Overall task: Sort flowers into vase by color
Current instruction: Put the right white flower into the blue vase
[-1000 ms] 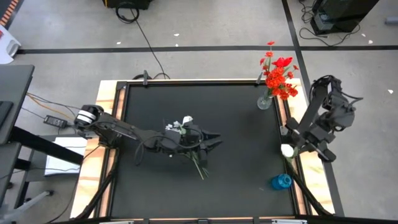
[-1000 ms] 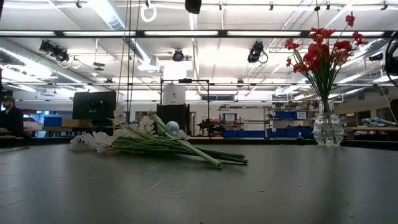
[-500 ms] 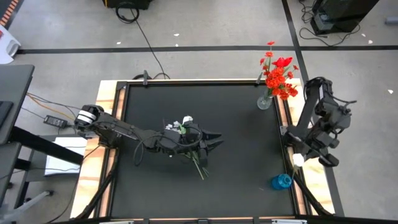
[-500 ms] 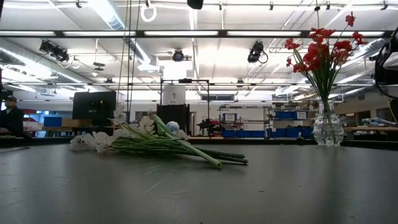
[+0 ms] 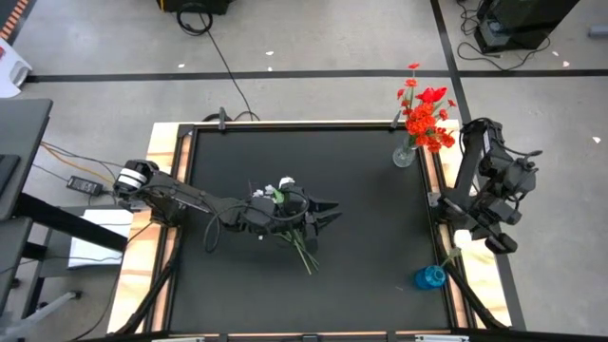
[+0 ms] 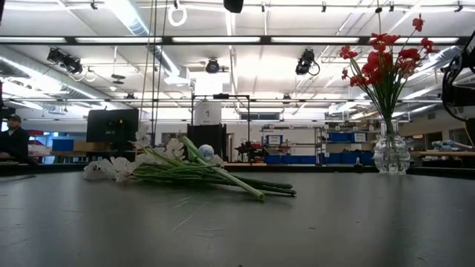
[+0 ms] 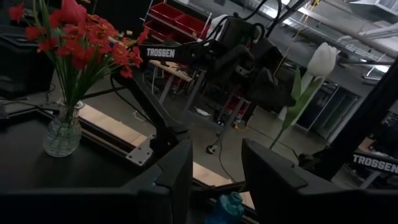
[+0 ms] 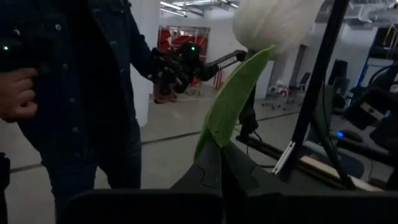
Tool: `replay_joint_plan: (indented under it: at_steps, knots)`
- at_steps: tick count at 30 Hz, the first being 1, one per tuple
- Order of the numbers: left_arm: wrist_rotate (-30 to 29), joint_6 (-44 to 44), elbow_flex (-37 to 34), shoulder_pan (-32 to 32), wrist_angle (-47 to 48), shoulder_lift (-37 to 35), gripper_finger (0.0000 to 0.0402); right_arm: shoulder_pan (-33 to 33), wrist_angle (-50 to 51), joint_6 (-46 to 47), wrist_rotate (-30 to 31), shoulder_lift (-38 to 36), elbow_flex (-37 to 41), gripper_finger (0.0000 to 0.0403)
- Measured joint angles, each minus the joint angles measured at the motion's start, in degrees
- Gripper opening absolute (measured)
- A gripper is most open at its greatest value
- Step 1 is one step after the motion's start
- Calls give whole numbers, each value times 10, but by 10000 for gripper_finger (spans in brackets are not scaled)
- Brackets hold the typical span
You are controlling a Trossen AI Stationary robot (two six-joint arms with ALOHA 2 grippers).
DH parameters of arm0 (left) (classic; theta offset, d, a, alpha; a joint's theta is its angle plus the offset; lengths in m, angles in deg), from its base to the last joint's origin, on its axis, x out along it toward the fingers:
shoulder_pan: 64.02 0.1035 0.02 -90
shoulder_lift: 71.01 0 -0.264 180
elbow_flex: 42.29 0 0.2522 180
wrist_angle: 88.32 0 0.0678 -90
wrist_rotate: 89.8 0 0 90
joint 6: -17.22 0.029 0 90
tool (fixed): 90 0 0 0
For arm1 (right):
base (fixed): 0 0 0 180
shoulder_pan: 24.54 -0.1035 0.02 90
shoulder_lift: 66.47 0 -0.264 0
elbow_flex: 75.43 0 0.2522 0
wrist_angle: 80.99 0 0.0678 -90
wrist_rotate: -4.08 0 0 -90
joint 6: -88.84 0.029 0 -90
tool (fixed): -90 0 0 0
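Here the black matte table (image 5: 370, 218) stands on a grey taped floor. Near the blue glass vase (image 5: 429, 276), the right gripper (image 8: 219, 176) pinches a white tulip stem (image 8: 233, 102); mid-table, the left gripper (image 5: 323, 213) hangs parted over white flowers (image 6: 159, 167).

The right end effector (image 8: 219, 168) pinches a white flower (image 8: 270, 22), beside a person's dark jacket (image 8: 93, 81)
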Motion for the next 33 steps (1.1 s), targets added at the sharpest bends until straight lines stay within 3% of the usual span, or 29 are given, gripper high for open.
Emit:
replay_joint_plan:
  at_steps: [14, 21, 28, 33]
  knots:
    - [0, 0, 0, 0, 4, 0, 144, 0, 23, 42, 8, 4, 33, 0]
    - [0, 0, 0, 1, 4, 0, 144, 0, -70, 53, 20, 4, 109, 0]
    - [0, -5, 0, 9, 4, -1, 144, 0, -123, 73, 88, 3, 178, 0]
    - [0, -5, 0, 15, 4, -1, 144, -2, -169, 81, 94, 3, 198, 0]
